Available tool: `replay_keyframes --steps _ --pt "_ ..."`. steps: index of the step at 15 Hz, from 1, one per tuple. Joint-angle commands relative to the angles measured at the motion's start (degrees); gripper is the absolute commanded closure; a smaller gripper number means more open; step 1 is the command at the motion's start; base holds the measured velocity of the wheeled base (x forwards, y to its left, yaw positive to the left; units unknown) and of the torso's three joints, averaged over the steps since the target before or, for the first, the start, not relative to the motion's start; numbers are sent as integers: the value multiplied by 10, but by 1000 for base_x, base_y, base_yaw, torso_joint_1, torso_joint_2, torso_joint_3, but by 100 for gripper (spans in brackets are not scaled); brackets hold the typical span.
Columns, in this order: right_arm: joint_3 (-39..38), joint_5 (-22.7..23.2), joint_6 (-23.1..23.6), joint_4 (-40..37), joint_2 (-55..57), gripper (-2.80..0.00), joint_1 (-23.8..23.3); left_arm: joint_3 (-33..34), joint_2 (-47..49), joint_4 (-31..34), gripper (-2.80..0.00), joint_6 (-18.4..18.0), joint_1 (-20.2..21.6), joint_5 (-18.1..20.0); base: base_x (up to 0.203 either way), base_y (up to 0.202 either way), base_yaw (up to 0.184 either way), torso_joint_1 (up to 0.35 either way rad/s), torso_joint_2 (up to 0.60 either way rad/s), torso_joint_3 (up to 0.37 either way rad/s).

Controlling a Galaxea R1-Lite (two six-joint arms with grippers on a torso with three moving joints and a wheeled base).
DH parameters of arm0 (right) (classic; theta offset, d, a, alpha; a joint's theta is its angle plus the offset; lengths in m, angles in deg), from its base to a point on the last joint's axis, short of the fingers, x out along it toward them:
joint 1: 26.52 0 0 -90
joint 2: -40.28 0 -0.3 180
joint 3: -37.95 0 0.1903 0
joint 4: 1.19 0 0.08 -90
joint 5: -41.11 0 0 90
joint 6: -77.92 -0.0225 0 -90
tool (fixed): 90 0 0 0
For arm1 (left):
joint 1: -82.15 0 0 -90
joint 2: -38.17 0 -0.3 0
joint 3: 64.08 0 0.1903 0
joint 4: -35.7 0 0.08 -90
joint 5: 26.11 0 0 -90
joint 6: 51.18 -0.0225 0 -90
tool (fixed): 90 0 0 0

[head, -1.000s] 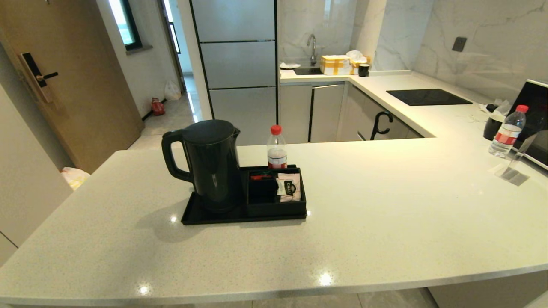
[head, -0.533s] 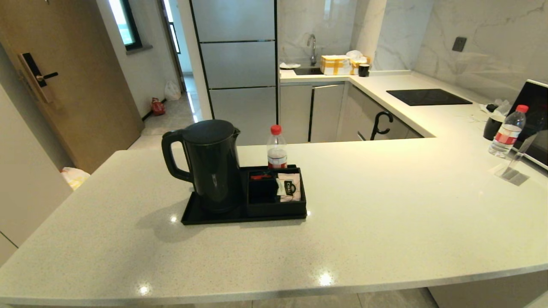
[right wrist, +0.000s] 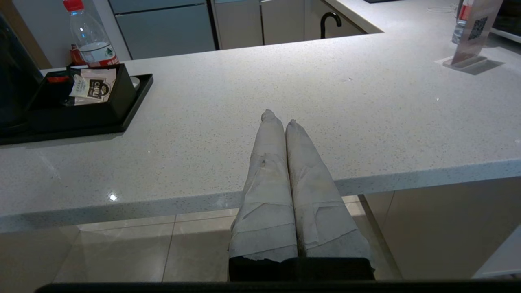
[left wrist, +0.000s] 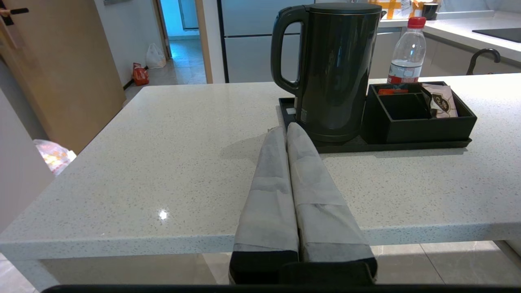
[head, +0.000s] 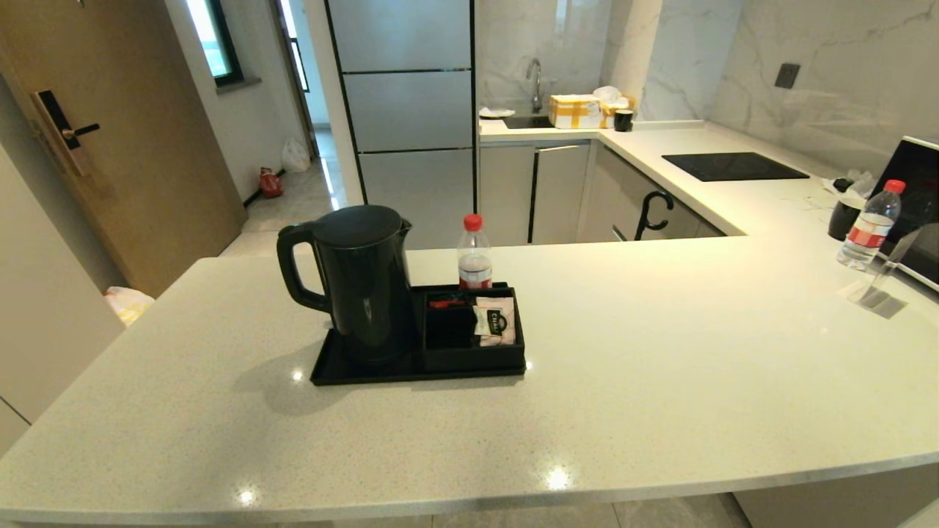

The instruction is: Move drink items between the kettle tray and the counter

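A tall black kettle (head: 363, 282) stands on the left part of the black kettle tray (head: 334, 374), which lies on the pale speckled counter (head: 660, 367). A whitish sachet (head: 495, 320) with a dark logo leans in the tray's right-hand compartment. Neither arm shows in the head view. In the left wrist view my left gripper (left wrist: 286, 129) is shut and empty, held off the counter's near edge and pointing at the kettle (left wrist: 333, 69). My right gripper (right wrist: 279, 118) is also shut and empty, near the counter's front edge, with the sachet (right wrist: 94, 86) off to its side.
A clear red-capped bottle (head: 475, 253) stands on the back of the tray, and a small red item (head: 446, 301) lies in its back compartment. Far right are another bottle (head: 870, 225), a clear sign stand (head: 877, 290) and a black hob (head: 733, 166).
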Motion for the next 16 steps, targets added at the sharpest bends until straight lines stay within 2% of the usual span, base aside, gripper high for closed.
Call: replay_keyframes --steps 1,16 --pt "-18 -1 -5 0 0 0 0 23 0 -1 0 0 0 0 0 0 0 0 0 0" --pt "-18 -2 -10 1 0 0 0 23 0 -1 0 0 0 0 0 0 0 0 0 0"
